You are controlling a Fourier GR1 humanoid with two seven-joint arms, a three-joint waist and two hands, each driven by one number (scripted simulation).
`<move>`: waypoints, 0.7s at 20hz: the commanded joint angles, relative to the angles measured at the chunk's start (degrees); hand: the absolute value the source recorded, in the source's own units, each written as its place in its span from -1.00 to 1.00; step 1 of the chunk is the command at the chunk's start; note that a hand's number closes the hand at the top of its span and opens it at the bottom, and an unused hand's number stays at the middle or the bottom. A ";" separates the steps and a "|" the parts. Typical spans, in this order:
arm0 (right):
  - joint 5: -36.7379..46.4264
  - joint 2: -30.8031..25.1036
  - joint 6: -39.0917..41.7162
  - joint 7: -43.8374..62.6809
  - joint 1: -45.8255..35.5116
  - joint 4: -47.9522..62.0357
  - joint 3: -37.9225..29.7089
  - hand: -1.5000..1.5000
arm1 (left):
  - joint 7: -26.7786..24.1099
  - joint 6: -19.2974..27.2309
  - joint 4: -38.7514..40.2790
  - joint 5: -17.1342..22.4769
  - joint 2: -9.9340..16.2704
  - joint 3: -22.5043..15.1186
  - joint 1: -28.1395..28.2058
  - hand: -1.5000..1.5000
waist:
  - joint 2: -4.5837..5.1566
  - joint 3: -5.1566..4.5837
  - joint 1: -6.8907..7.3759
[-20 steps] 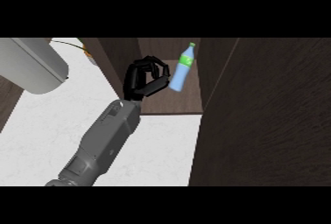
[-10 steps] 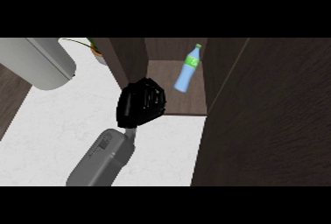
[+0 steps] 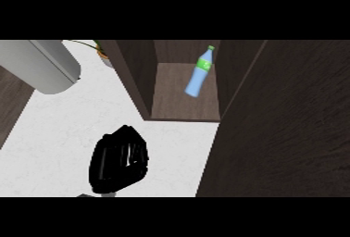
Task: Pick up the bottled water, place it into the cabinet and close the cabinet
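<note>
- Head view: the bottled water (image 3: 200, 73) leans tilted inside the open cabinet (image 3: 183, 104), on its shelf.
- The cabinet door (image 3: 280, 125) stands open at the right.
- One black hand (image 3: 121, 159) hangs over the white counter (image 3: 61, 125), well apart from the bottle, holding nothing; whether its fingers are curled, and which hand it is, I cannot tell.
- A grey appliance (image 3: 42, 65) sits at the upper left.

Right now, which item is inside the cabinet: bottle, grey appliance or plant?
The blue bottled water with the green cap, inside the cabinet; the grey appliance and plant are outside, left.
</note>
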 commanded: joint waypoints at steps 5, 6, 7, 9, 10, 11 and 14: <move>-0.23 3.16 5.62 7.57 -7.10 -5.01 10.52 1.00 | 1.23 -2.21 -16.47 2.60 9.15 2.16 14.00 1.00 | -0.08 -0.23 0.35; -0.74 2.89 5.99 9.07 -7.50 -5.90 9.89 1.00 | -1.27 -0.94 -17.72 0.05 7.87 -1.62 18.82 1.00 | -0.08 -0.21 0.25; -0.46 4.36 5.85 9.76 -8.50 -5.79 10.90 1.00 | -1.93 -0.35 -19.30 -0.93 8.80 -1.03 19.65 1.00 | -0.10 -0.23 0.19; -0.08 5.13 5.95 13.42 -10.16 -7.11 9.98 1.00 | -1.92 -2.50 -22.39 1.35 10.98 1.02 22.16 1.00 | 0.02 -0.24 -0.37; 1.58 7.93 4.29 15.39 -11.47 -6.03 11.49 1.00 | -1.40 -2.63 -22.87 2.32 11.57 2.51 22.28 1.00 | -0.05 -0.31 -0.47; 1.77 8.72 4.43 13.52 -12.59 -3.39 10.86 1.00 | -5.97 -4.33 -23.91 0.26 12.65 -0.10 29.03 1.00 | -0.21 -0.31 0.46; 2.27 14.46 3.32 17.75 -18.48 -0.26 10.36 1.00 | -3.41 -2.91 -26.99 1.27 12.38 0.80 28.07 1.00 | 0.05 -0.31 -0.15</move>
